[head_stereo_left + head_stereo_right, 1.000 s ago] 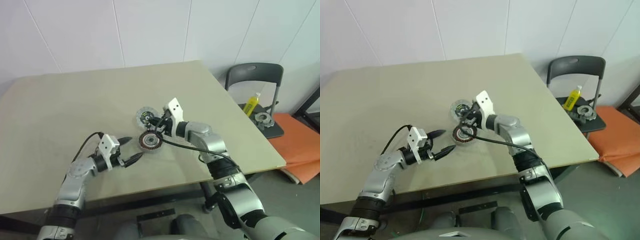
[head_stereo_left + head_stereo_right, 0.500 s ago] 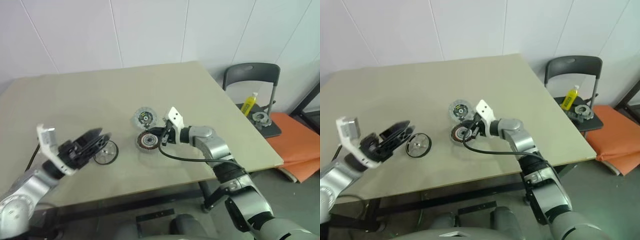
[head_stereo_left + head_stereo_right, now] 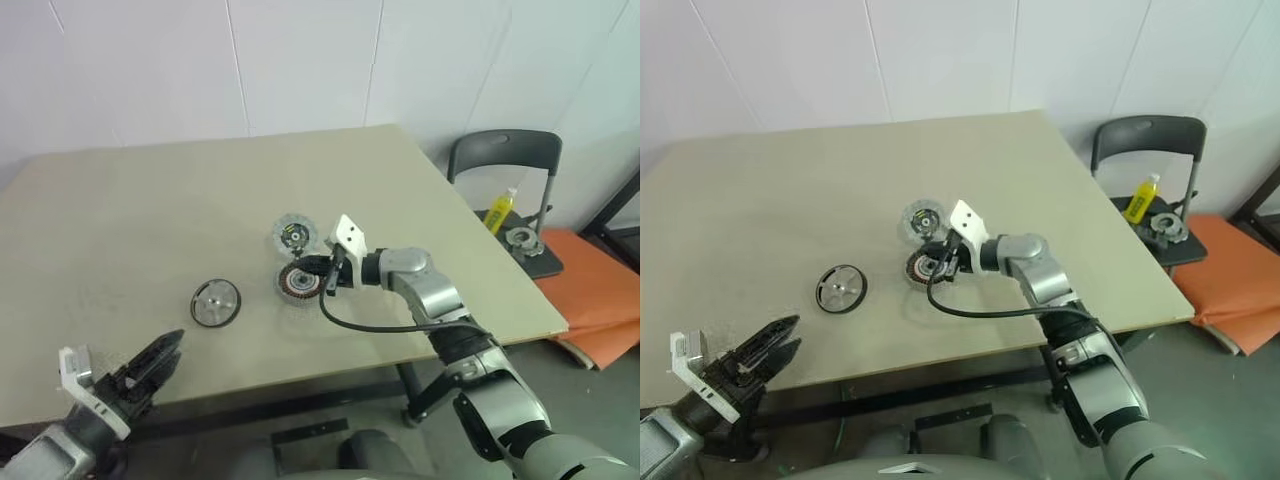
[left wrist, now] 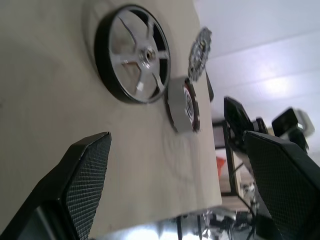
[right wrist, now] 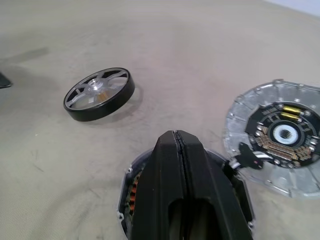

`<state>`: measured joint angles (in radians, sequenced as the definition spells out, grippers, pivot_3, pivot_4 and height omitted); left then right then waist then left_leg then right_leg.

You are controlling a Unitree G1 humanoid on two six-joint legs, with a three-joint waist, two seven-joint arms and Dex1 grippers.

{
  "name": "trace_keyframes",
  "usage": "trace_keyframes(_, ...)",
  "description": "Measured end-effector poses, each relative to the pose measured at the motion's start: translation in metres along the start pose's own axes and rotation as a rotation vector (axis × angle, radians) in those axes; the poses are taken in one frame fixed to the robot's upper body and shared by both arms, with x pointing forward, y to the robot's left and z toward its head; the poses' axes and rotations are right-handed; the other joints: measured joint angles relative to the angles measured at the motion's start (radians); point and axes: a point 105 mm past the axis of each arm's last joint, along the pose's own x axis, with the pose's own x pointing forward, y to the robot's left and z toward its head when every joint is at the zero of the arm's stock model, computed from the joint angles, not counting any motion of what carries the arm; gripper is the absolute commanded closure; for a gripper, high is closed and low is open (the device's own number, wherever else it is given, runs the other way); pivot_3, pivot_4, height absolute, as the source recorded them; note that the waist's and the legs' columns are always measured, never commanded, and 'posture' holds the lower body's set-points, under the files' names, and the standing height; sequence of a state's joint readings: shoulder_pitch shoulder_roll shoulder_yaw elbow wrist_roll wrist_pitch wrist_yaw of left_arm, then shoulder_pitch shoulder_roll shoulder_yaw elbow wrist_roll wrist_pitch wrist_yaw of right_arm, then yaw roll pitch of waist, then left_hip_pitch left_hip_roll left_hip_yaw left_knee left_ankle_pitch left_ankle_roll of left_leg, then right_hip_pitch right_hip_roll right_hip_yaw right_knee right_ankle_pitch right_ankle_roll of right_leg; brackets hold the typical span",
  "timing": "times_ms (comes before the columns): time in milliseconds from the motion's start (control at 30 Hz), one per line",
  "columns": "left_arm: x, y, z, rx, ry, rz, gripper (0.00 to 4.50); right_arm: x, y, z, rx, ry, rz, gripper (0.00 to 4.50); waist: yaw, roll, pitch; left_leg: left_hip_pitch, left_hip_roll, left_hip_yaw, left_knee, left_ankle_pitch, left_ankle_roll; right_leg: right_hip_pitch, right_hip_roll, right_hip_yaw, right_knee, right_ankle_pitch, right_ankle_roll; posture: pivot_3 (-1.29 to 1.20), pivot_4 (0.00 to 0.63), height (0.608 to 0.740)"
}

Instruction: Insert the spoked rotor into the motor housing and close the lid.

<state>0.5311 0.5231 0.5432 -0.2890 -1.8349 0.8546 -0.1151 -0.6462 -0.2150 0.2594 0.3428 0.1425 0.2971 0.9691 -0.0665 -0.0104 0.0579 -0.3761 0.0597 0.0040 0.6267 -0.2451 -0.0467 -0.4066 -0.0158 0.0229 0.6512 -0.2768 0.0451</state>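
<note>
You have the spoked rotor lying flat on the table, apart from the motor housing, with the lid just behind the housing. Your left gripper hangs near the table's front edge, fingers spread and empty. Your right gripper sits pinched together over the housing.

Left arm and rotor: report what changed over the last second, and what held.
The left gripper let go of the spoked rotor, which now lies flat on the table, and pulled back toward the robot with its fingers open. The right gripper stayed shut at the motor housing; the lid did not move.
</note>
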Motion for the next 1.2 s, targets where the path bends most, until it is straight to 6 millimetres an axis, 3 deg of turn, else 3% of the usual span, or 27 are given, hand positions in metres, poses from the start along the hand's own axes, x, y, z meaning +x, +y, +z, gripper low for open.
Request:
trace_keyframes(233,0.038,0.008,0.012,-0.066,-0.073,0.086,0.0,0.0,0.002,0.006,-0.023,-0.014,-0.004,4.47,0.0,-0.002,-0.001,-0.002,-0.003,0.005,-0.002,0.001,0.001,0.002,0.004,0.0,0.0,0.001,-0.001,0.0,0.0,0.74)
trace_keyframes(500,0.079,0.007,0.016,-0.059,-0.002,0.102,0.0,0.0,0.003,0.006,-0.019,-0.018,-0.02,4.47,0.023,-0.001,-0.001,0.001,-0.008,-0.002,0.0,0.001,0.001,0.002,0.005,0.0,0.001,0.001,0.0,0.0,0.0,0.74)
trace_keyframes(667,0.095,0.005,0.018,-0.072,0.05,0.073,0.0,0.0,0.001,0.006,-0.015,-0.016,-0.033,4.47,0.027,-0.001,-0.001,0.001,-0.011,-0.004,0.004,0.002,0.0,0.005,0.003,0.001,0.0,0.001,0.001,0.0,0.0,0.74)
trace_keyframes(1000,0.126,-0.017,-0.001,-0.028,0.215,0.006,0.0,-0.001,-0.001,0.006,-0.014,-0.015,-0.055,4.47,0.02,-0.003,-0.002,-0.002,-0.012,-0.005,-0.001,0.002,0.0,0.006,0.005,0.002,0.0,0.003,0.002,0.0,0.0,0.74)
trace_keyframes(1100,0.126,-0.012,-0.002,-0.021,0.221,0.028,0.59,-0.001,-0.002,0.006,-0.014,-0.014,-0.061,4.5,0.021,-0.003,-0.002,-0.001,-0.012,-0.006,-0.005,0.002,0.0,0.004,0.006,0.002,0.0,0.003,0.002,0.0,0.0,0.74)
trace_keyframes(1200,0.125,-0.005,-0.001,-0.011,0.213,0.052,1.56,-0.002,-0.003,0.006,-0.013,-0.014,-0.068,4.5,0.021,-0.003,-0.002,-0.001,-0.011,-0.006,-0.005,0.002,0.0,0.004,0.006,0.002,0.0,0.003,0.002,0.0,0.0,0.74)
